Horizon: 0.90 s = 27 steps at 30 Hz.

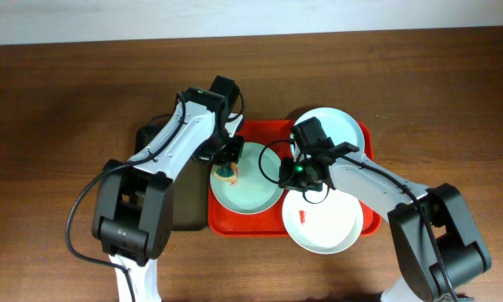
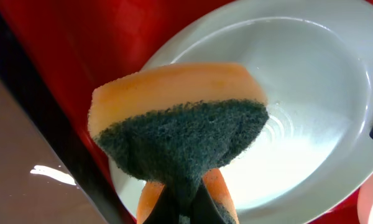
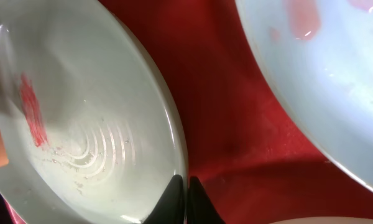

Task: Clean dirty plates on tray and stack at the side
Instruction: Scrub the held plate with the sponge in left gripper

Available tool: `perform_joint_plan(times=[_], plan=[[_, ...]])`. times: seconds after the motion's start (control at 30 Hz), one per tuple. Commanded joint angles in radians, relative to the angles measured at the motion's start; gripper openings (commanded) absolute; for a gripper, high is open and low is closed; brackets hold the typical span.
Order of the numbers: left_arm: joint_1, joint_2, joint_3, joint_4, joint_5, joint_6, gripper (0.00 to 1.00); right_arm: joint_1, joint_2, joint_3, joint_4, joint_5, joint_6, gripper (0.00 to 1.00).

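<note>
Three pale plates lie on the red tray (image 1: 260, 127). My left gripper (image 1: 227, 166) is shut on an orange sponge (image 2: 180, 106) with a dark green scouring face, held just above the left plate (image 1: 253, 197) near its left side. The right gripper (image 3: 187, 194) is shut on that plate's (image 3: 99, 93) right rim. In the right wrist view this plate shows a red smear (image 3: 32, 112) and dried ring marks. A second plate (image 1: 323, 225) at the front right carries a small red smear (image 1: 303, 216). The third plate (image 1: 342, 127) sits at the back right.
A dark green-black tray (image 1: 184, 214) lies directly left of the red tray, under my left arm. Brown wooden table (image 1: 59, 101) surrounds both trays. In the right wrist view another plate (image 3: 336, 81) with pink smears lies close to the right of the held rim.
</note>
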<state>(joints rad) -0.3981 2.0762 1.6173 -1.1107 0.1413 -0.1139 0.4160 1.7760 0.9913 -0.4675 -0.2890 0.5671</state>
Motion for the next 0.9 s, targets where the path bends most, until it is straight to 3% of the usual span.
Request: perform_joint_plan(times=[0.0,0.23,0.37,0.43,0.53,0.67,0.87], plan=[[-0.006,0.032,0.003,0.007,-0.014,-0.017,0.0,0.009,0.002,0.015,-0.001,0.012,-0.013,0.04],[-0.049,0.136,0.0,0.007,-0.048,-0.062,0.0,0.009,0.002,0.015,-0.001,0.012,-0.013,0.04],[-0.043,0.131,-0.002,0.015,0.282,0.062,0.0,0.009,0.002,0.015,-0.001,0.012,-0.013,0.04],[-0.02,0.105,0.0,0.023,0.36,0.066,0.0,0.009,0.002,0.015,-0.001,0.012,-0.013,0.04],[0.031,0.012,0.002,0.023,0.348,0.066,0.0,0.009,0.002,0.015,-0.001,0.012,-0.013,0.04],[0.035,-0.131,0.001,0.024,0.175,0.066,0.0,0.009,0.002,0.015,-0.001,0.012,-0.013,0.04],[-0.016,-0.09,-0.094,0.085,0.085,0.053,0.0,0.009,0.002,0.015,-0.002,0.012,-0.013,0.04]])
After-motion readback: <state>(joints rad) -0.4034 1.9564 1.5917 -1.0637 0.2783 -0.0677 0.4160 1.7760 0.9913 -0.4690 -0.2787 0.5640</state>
